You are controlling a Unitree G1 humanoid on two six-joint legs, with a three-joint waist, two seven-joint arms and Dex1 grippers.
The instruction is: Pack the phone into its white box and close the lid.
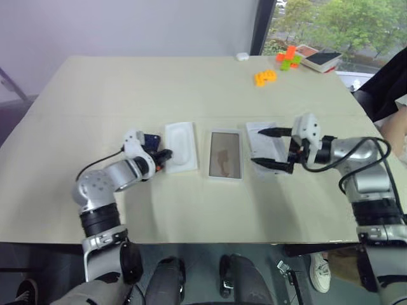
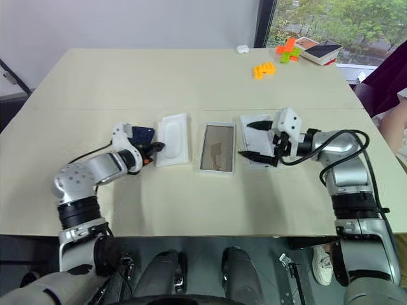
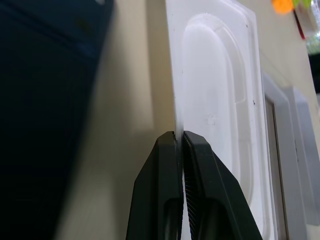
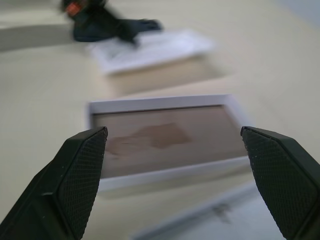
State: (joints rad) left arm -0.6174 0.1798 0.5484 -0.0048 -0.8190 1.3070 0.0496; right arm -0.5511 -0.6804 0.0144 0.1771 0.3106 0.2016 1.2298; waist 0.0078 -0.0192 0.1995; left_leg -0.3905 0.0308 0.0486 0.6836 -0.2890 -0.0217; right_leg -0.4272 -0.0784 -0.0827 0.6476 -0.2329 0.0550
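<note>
Phone point(image 2: 141, 135) lies at the far left of the row on the table point(image 1: 191, 82), dark blue, mostly behind the left gripper point(image 1: 166, 154). Just right of it sits the insert point(image 1: 180, 145), a flat white piece with an oval recess. The left gripper's jaws are clenched on the near-left edge of that insert; the wrist view shows the thin white rim pinched between the two black fingers point(image 3: 160, 190). My guess is that the insert is being held so it can be shifted or lifted out of the way, or put in the box, since the phone lies right beside it.

Right of the insert is the box point(image 1: 226, 154), open side up. Its brown floor is bare, with only a darker patch on it; nothing has been packed into it.

Right again lies the lid point(image 1: 266, 141), a flat white piece partly under the right gripper point(image 1: 272, 147). That gripper hovers over the lid's left part with its jaws spread wide, grasping nothing. It points left toward the box, probably ready to take the lid or steady the box.

Orange and green blocks point(image 1: 278, 65) and a small case point(image 1: 321, 60) lie at the far right corner, well apart from the work.
</note>
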